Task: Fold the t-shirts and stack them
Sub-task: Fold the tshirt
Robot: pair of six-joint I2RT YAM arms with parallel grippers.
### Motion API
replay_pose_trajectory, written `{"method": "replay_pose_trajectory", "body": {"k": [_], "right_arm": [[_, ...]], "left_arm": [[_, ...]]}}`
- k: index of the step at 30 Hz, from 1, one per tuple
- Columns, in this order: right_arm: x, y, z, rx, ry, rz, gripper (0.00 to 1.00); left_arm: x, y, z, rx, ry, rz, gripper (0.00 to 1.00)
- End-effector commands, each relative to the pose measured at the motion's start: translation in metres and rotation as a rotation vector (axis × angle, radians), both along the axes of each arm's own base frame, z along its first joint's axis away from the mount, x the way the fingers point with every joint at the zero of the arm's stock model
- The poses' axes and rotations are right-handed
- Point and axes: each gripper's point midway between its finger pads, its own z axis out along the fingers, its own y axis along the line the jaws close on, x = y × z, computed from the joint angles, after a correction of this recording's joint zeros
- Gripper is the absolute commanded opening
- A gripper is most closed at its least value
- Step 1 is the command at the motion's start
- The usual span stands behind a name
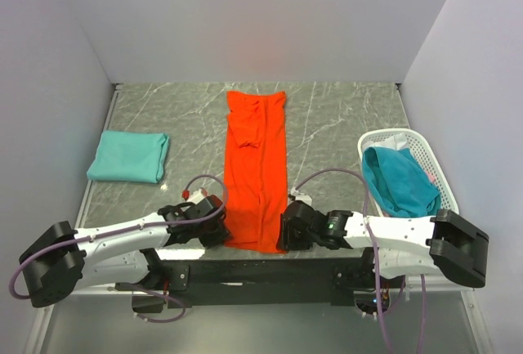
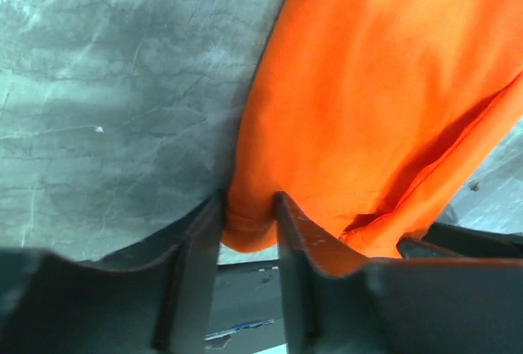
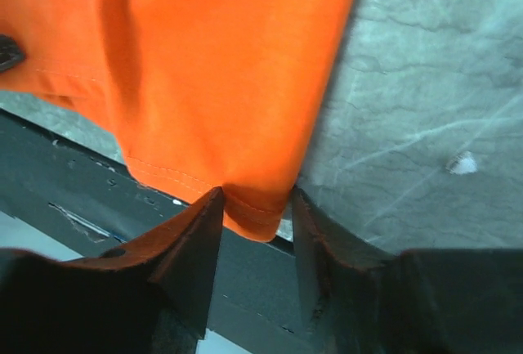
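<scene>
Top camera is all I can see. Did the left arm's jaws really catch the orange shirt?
Observer: Yes. In the left wrist view, the orange t-shirt's near corner is bunched between the left jaws, touching both.
Operator: And the other arm?
Observer: The right wrist view shows the stitched hem corner between the right jaws, touching both too.
Operator: Is that corner lying on the table?
Observer: Yes. It lies just short of the marble table's edge, near the black strip.

Arms: left arm (image 1: 114, 244), right arm (image 1: 400, 235), white shells, bulky black joints.
Cables: mauve cables (image 1: 204, 177), looped.
Pincers: left pincer (image 2: 248, 207), right pincer (image 3: 255, 199), black wedge-shaped fingers (image 2: 196, 248).
</scene>
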Motion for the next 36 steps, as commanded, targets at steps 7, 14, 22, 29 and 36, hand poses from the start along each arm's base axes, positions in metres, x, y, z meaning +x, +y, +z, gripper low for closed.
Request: {"method": "replay_pose_trajectory", "body": {"k": [7, 14, 22, 29, 36], "right_arm": [[-0.006, 0.009, -0.008, 0.028, 0.031, 0.002, 0.1], [-0.02, 0.009, -0.001, 0.061, 0.057, 0.05, 0.0], [-0.004, 0.006, 0.023, 0.044, -0.031, 0.037, 0.0], [0.031, 0.011, 0.057, 0.039, -0.132, -0.001, 0.0], [0.078, 0.006, 0.077, 0.035, -0.187, -0.076, 0.0]], "left_arm": [[-0.017, 0.041, -0.032, 0.183, 0.07, 0.026, 0.01], [-0.026, 0.035, -0.027, 0.112, 0.062, -0.019, 0.01], [0.001, 0.021, 0.006, 0.121, -0.046, -0.043, 0.01], [0.028, 0.005, 0.032, 0.13, -0.137, -0.038, 0.01], [0.069, -0.002, 0.066, 0.111, -0.244, 0.008, 0.01]]}}
